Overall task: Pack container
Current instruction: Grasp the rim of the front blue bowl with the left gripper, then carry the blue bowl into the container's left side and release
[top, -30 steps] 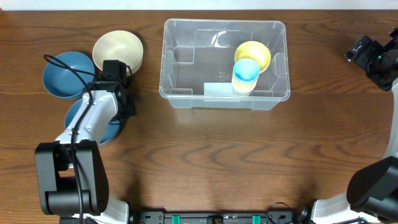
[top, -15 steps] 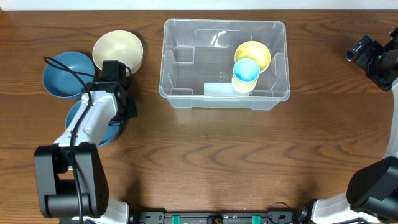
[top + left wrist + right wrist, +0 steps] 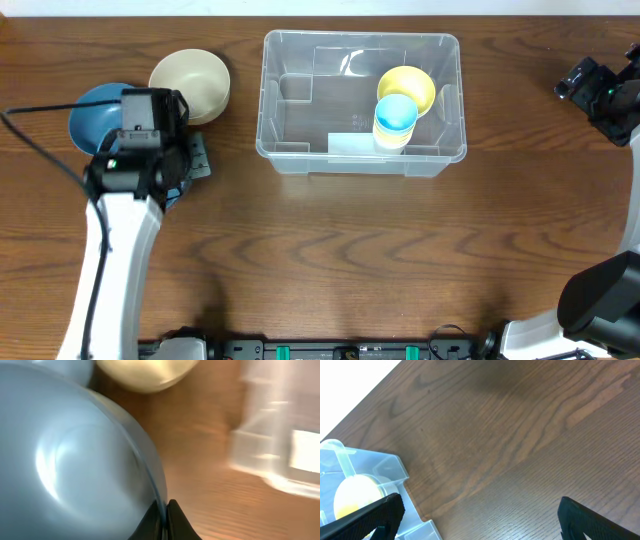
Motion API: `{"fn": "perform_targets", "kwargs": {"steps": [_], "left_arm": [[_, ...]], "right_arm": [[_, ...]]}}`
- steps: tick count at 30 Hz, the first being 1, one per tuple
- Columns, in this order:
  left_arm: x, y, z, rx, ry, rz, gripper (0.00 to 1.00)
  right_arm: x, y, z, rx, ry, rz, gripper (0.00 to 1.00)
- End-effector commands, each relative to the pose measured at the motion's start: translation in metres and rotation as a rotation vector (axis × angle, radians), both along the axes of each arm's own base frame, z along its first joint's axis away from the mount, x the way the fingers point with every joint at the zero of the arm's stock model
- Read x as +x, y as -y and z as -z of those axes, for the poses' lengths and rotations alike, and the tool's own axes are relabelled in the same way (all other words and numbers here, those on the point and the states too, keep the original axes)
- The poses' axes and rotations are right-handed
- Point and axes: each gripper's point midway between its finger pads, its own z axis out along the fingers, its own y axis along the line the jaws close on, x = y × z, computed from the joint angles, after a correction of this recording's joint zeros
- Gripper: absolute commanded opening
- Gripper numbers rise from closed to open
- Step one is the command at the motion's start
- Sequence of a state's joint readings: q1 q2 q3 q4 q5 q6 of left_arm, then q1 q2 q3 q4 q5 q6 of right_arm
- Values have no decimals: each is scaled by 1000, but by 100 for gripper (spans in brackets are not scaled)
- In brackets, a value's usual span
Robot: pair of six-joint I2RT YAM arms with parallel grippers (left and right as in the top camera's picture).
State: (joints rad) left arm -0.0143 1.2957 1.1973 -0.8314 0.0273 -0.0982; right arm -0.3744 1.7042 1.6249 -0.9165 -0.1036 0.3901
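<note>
Overhead and wrist views of a wooden counter (image 3: 350,250). The container (image 3: 310,125), a clear rectangular bin, stands at the far centre of the counter; inside it, toward its right end, sit a yellow bowl (image 3: 412,84) and, touching it on the near side, a light blue cup (image 3: 395,112); a white card (image 3: 350,145) lies along its near wall. Left hand (image 3: 165,516): fingers pinched together on the rim of a blue bowl (image 3: 75,470), left of the container and apart from it; a cream bowl (image 3: 200,75) and a second blue bowl (image 3: 85,115) sit just beyond. Right hand (image 3: 480,507): fingers spread wide, nothing between them, over bare counter off the container's right end.
</note>
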Motion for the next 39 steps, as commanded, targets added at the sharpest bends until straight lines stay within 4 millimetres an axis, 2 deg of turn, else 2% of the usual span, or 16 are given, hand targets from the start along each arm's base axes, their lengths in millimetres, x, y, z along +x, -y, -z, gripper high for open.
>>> {"fn": "perform_targets", "kwargs": {"steps": [1,5,9,18,23,28,34,39], "left_arm": [[-2,41,-35,-19,101,230,6],[-6,80,-60,3,192,386,6],[0,112,-80,21,289,468,6],[27,156,-135,2,569,479,6],[44,179,-149,-34,664,493,6],[68,200,-131,-43,663,508,6],[94,217,-79,-24,550,526,6],[101,235,-46,-17,494,557,6]], "right_arm": [[-2,2,-14,-9,32,14,99],[-2,2,-14,-9,32,14,99],[-2,2,-14,-9,32,14,99],[-2,2,-14,-9,32,14,99],[-2,2,-14,-9,32,14,99],[-2,2,-14,-9,32,14,99],[-2,2,-14,-9,32,14,99],[-2,2,-14,-9,32,14,99]]}}
